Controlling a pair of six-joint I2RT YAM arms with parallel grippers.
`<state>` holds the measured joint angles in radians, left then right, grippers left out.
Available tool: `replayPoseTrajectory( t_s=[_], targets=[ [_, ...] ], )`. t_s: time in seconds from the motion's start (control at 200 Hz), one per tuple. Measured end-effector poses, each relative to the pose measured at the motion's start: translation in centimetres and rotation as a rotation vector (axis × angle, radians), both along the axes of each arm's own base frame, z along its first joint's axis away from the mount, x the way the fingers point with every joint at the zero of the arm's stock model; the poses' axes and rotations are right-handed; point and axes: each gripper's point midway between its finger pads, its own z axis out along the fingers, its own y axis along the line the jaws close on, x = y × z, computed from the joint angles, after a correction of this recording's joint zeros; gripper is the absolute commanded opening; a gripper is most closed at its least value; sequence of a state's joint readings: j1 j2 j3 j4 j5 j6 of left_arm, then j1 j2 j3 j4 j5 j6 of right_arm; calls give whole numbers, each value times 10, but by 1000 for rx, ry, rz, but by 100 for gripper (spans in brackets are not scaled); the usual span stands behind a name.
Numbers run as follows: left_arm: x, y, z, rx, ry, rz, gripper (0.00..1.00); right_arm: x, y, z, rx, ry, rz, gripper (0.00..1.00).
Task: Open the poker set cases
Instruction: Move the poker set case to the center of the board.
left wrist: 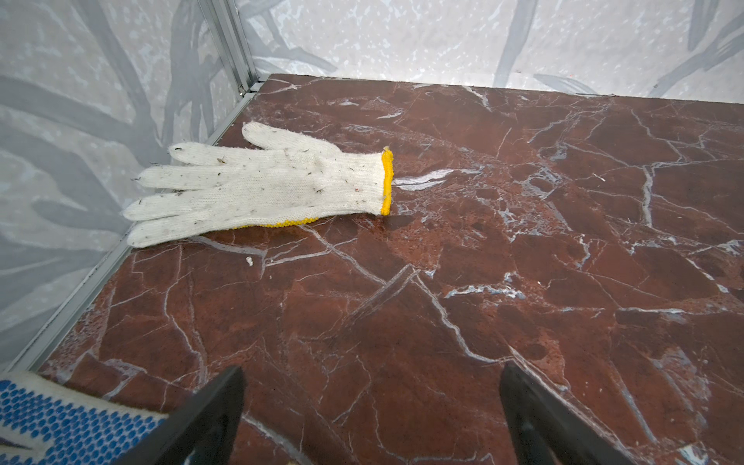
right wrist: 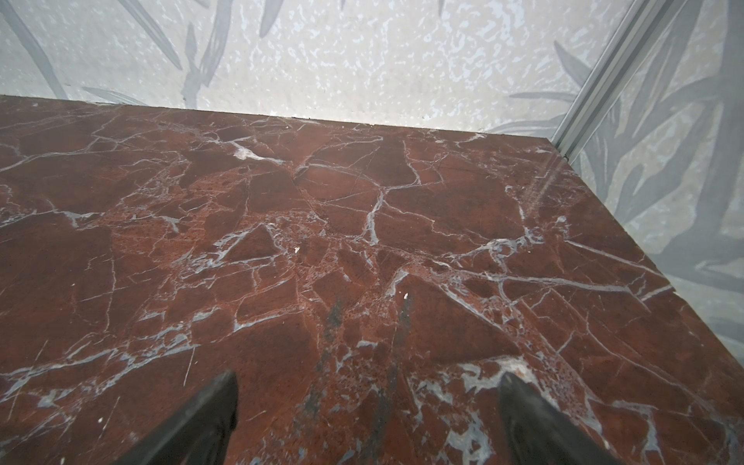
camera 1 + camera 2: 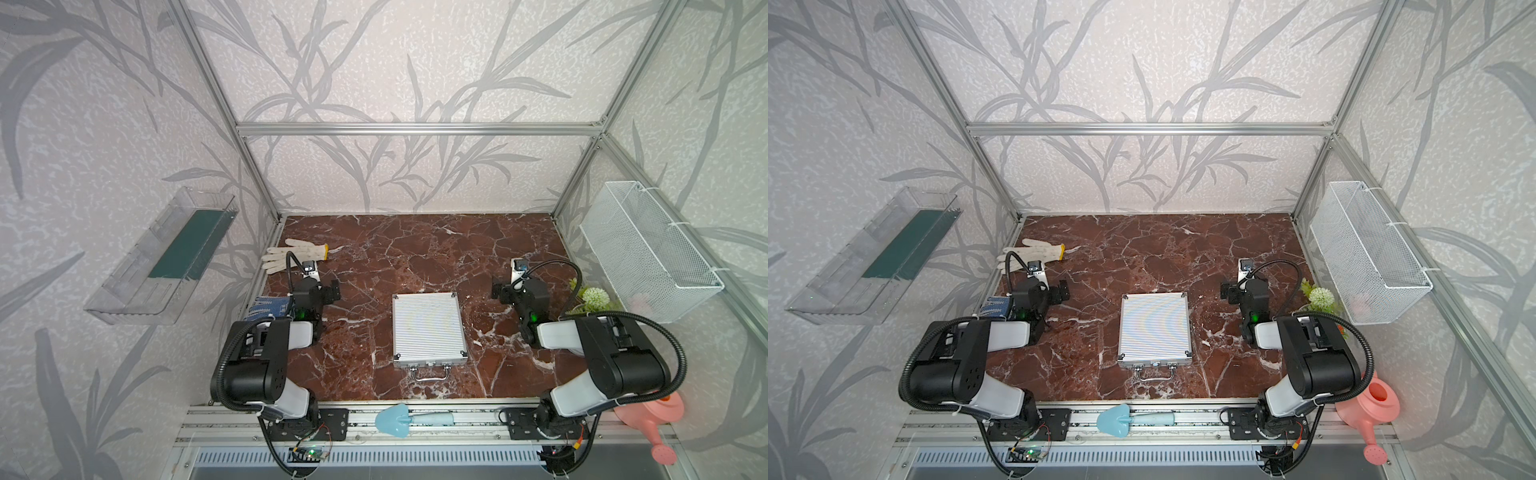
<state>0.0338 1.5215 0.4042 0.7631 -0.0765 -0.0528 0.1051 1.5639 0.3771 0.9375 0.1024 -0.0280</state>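
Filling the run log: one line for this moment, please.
poker case: closed, untouched | left gripper: open, empty | right gripper: open, empty

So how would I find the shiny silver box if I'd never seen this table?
Look at the red-brown marble table. Near its middle, toward the front edge, lies the poker set case, flat and closed. It is the only ribbed silver metal box there, with a handle on its near side; the white glove and the blue-dotted glove nearby are soft cloth.

Leaf-patterned walls (image 3: pixel 415 62) (grey), red marble tabletop (image 3: pixel 415 249).
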Motion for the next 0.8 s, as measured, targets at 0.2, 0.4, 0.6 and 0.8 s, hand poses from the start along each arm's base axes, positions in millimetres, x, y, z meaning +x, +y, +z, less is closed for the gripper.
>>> replayPoseTrajectory(
  t_s=[0.2,0.4,0.6,0.8],
  targets=[
    [0,0,0,0,0,0,99,0,0,0,0,0,0,99],
    [0,0,0,0,0,0,99,0,0,0,8,2,13,99],
    [0,0,0,-2,0,-1,86,0,-1,0,14,2,16,89],
    [3,0,6,-2,42,1,72,-3,-1,-2,17,38,18,83]
  ],
)
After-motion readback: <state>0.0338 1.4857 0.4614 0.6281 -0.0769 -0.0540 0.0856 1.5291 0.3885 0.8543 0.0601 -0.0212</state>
